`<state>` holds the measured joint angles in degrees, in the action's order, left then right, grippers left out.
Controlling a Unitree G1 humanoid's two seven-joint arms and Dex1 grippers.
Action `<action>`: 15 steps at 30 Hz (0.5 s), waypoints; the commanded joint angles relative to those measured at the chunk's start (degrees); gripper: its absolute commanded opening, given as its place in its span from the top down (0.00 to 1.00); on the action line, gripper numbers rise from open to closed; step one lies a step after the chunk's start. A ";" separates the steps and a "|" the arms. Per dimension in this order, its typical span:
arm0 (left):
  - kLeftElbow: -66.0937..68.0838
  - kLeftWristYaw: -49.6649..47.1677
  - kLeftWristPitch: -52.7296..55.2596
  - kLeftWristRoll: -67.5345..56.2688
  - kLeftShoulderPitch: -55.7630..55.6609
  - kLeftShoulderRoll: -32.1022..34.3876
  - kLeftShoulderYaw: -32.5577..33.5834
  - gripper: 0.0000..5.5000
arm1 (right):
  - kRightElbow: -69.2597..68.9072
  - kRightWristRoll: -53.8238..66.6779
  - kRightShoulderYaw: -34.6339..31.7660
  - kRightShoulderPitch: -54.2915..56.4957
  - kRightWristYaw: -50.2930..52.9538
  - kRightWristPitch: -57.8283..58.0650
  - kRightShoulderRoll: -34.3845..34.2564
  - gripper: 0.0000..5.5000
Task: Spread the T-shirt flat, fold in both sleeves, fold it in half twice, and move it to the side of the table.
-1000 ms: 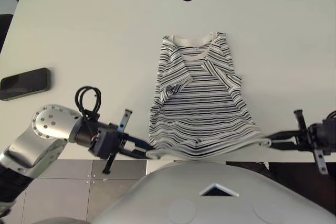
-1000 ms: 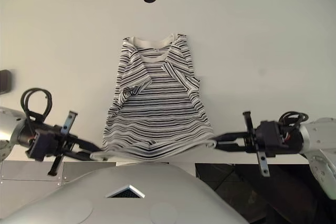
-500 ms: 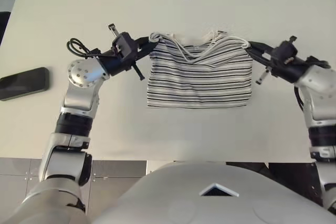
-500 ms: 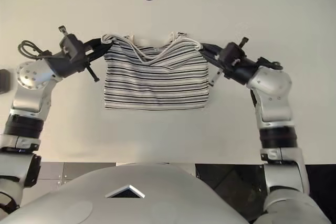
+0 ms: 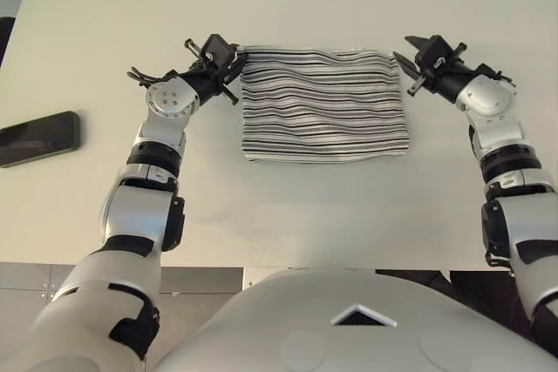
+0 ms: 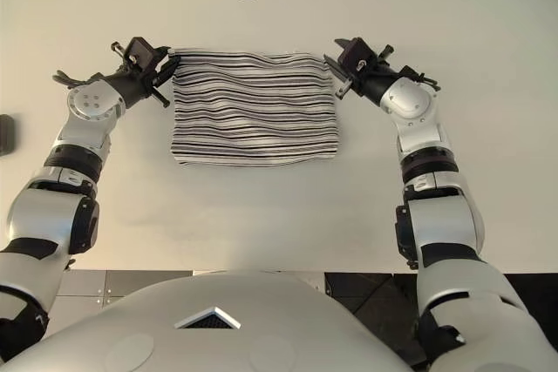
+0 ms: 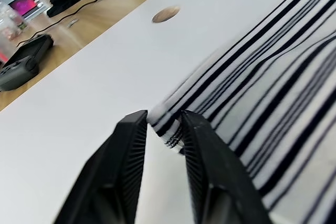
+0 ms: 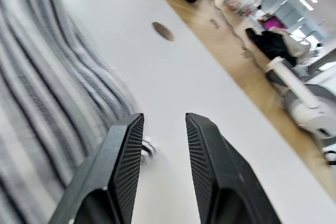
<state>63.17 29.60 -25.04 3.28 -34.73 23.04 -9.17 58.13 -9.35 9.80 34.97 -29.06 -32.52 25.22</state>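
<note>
On the far middle of the table, lying flat as a striped rectangle: the T-shirt, apparently with sleeves already folded in and halved once. Left to do, judging from this shape: the second fold in half, then the move to the side of the table. At the far left corner, left gripper, fingers a little parted, with the cloth corner between the tips and touching them. Just beside the far right corner, right gripper, parted as well, holding nothing, with bare table between the fingers.
</note>
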 commanded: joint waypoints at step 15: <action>-36.09 21.29 -19.84 0.43 17.77 8.92 -10.89 0.72 | -13.32 -19.28 13.39 -4.52 1.64 -10.34 5.73 0.74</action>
<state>33.46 46.72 -47.30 4.74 -19.43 28.64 -18.26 46.58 -27.30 21.42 31.83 -24.61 -43.17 29.50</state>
